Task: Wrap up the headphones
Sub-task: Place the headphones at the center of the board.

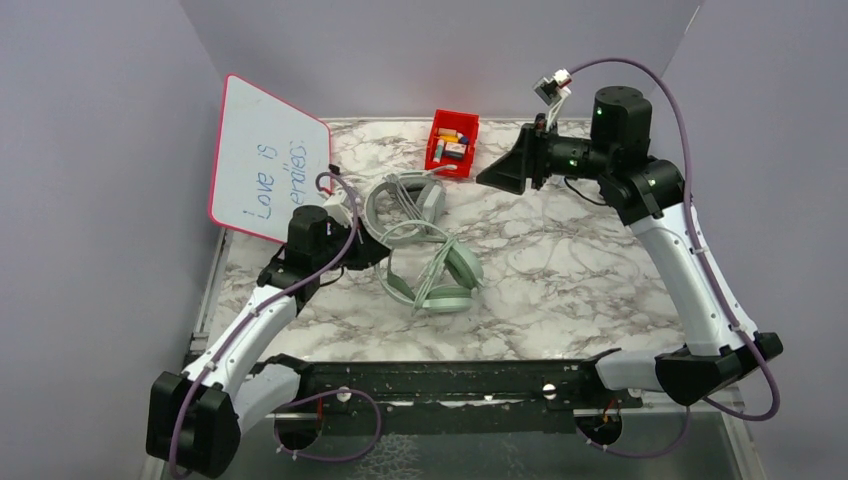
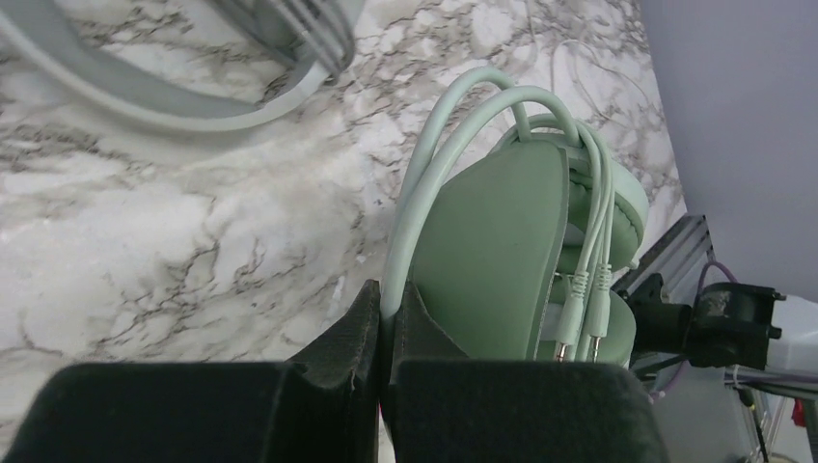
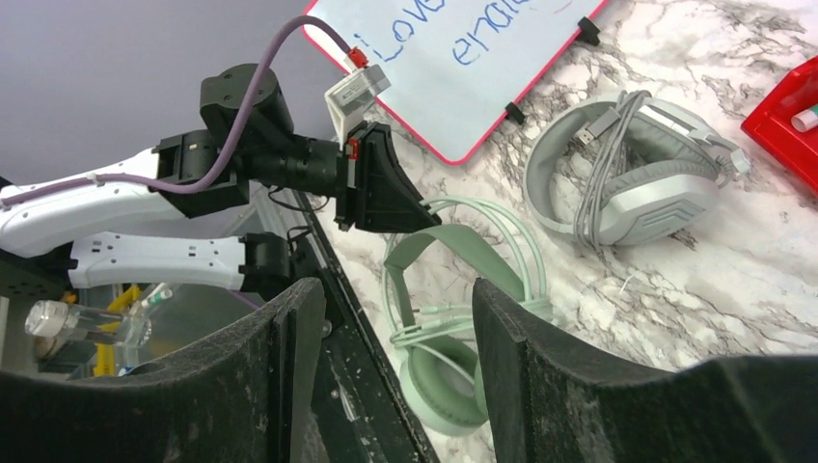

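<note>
Left jaws clamp the cable (image 2: 397, 251) of the mint-green headset (image 2: 492, 251) lying straight ahead; right jaws, apart, hang far off.

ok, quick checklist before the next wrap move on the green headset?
1. Left gripper shut on the mint-green cable: ok.
2. Right gripper open, nothing between its fingers: ok.
3. Right gripper apart from both headsets, near the red bin: ok.
4. Mint-green headphones wrapped tight: not ok, loops stand off the band, plugs free.
5. Grey-white headphones cable bundled over the band: ok.
6. Cable snagged under the mint earcups: cannot tell.
</note>
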`<state>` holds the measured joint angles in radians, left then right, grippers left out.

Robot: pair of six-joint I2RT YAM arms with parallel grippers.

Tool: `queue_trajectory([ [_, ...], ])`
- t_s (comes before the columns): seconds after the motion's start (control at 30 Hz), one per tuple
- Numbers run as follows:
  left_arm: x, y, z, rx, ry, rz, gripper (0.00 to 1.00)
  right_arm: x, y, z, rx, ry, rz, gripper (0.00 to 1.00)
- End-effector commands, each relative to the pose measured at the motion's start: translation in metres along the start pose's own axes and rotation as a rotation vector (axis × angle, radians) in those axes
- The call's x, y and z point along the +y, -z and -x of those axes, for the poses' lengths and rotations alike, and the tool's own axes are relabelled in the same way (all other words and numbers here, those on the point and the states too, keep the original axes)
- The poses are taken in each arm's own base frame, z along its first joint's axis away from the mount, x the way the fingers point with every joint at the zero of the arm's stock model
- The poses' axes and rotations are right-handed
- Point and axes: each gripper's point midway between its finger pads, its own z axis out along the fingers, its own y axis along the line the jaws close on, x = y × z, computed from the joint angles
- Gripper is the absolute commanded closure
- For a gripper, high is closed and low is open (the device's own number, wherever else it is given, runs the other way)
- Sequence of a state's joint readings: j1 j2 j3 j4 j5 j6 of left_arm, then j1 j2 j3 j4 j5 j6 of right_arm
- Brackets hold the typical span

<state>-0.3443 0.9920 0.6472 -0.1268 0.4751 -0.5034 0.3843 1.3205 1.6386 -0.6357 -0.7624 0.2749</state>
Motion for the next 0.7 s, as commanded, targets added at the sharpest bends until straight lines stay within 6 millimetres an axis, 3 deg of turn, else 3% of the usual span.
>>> queue_trajectory([
  [0.0, 0.004, 0.009, 0.015, -0.101, 0.055, -0.052, 1.0, -0.007, 0.002, -0.005, 0.005, 0.022, -0.033, 0.37],
  [0.17, 0.035, 0.006, -0.001, -0.116, 0.146, -0.036, 1.0, -0.011, -0.001, -0.013, 0.02, 0.015, -0.029, 0.38],
  [0.43, 0.067, 0.004, -0.032, -0.094, 0.232, 0.058, 1.0, -0.02, -0.003, -0.018, 0.028, 0.021, -0.042, 0.38],
  [0.57, 0.087, 0.002, -0.05, -0.068, 0.298, 0.146, 1.0, -0.034, -0.007, -0.023, 0.038, 0.009, -0.087, 0.38],
  [0.67, 0.1, 0.009, -0.051, -0.085, 0.299, 0.234, 0.87, -0.048, -0.008, -0.028, 0.056, 0.006, -0.146, 0.38],
])
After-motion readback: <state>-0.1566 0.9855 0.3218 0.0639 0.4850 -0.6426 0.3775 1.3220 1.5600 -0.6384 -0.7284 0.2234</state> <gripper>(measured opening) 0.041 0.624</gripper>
